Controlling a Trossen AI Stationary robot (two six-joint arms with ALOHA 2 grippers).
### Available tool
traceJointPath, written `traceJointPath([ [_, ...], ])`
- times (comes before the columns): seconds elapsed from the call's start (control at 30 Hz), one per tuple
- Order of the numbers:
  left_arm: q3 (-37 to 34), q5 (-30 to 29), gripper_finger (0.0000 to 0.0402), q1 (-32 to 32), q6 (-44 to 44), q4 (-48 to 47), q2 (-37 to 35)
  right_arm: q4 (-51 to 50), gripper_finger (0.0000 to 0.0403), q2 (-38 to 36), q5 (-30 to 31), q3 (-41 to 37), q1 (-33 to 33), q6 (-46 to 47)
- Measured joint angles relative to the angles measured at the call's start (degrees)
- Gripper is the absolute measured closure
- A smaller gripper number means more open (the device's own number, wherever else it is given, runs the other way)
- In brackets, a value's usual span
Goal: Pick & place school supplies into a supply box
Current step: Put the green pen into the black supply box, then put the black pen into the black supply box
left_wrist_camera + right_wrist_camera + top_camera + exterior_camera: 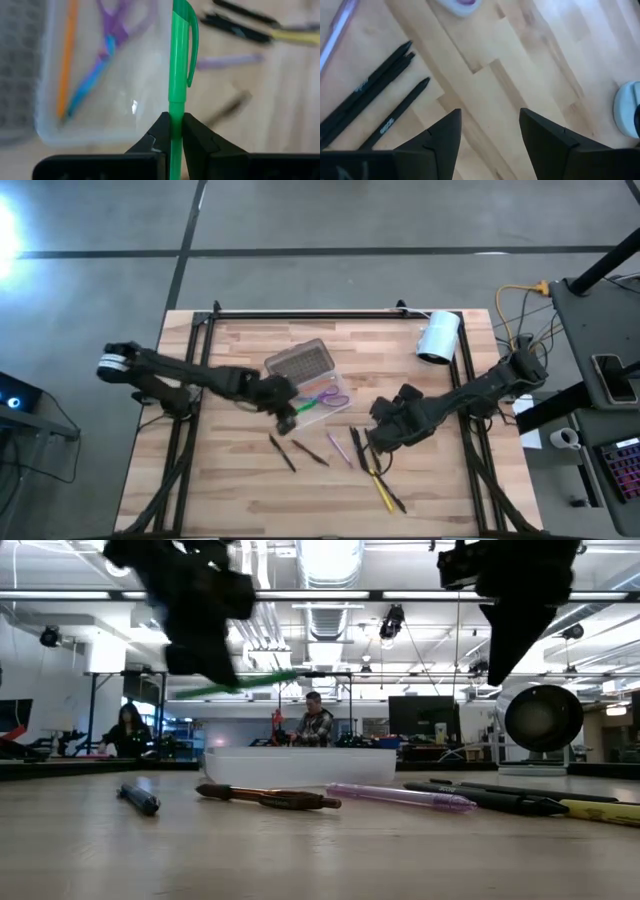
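Note:
My left gripper (287, 408) is shut on a green pen (311, 405) beside the supply box (305, 375), which lies open with a dark grey half and a clear half. In the clear half (100, 75) lie purple-handled scissors (107, 45) and an orange pencil (66, 55). My right gripper (490, 125) hangs open above the wood next to three black pens (380, 107). More pens lie flat on the table: dark (282, 452), brown (311, 453), purple (338, 448) and yellow (381, 490). My left gripper pinches the green pen's shaft (175, 112) between its two fingers, behind the clip. The pen runs forward along the fingers, its clip end (191, 45) pointing away over the clear half's edge. It is lifted clear of the table, nearly level (240, 685).
A white cylindrical roll (438, 337) lies near the table's far right corner. A black frame bar (310, 313) runs along the far edge. Bare wood lies along the near edge. People sit in the room behind the table (315, 725).

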Motion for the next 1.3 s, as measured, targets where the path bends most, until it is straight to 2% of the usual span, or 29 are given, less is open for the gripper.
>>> traceJointPath([
  [0.17,11.64,0.05,0.039,6.53,7.32,-2.24,11.61,-0.06,0.0211,-3.64,0.18,-1.84,-1.16,0.43],
  [0.3,21.41,0.1,0.039,10.1,13.59,-11.83,20.5,-0.17,0.0211,-6.39,0.8,-3.98,-0.72,3.6],
  [0.43,27.46,0.12,0.0387,11.27,17.1,-18.13,26.26,-0.02,0.0211,-8.54,1.47,-6.35,0.26,7.94],
  [0.57,28.56,-0.09,0.0386,11.34,16.96,-18.45,28.42,0.01,0.0211,-9.99,1.54,-8.04,0.74,10.22],
  [0.87,25.05,-5.51,0.0365,11.82,8.55,-16.9,27.46,0.19,0.0211,-9.28,4.71,-7.11,0.7,8.27],
  [1.2,25.13,-5.49,0.0309,11.41,8.66,-16.7,27.16,0.29,0.0211,-9.07,6.48,-6.73,0.55,7.42],
  [1.3,25.11,-5.49,0.03,10.69,11.42,-17.07,25.26,0.38,0.0211,-9.07,6.4,-6.78,0.55,8.31],
])
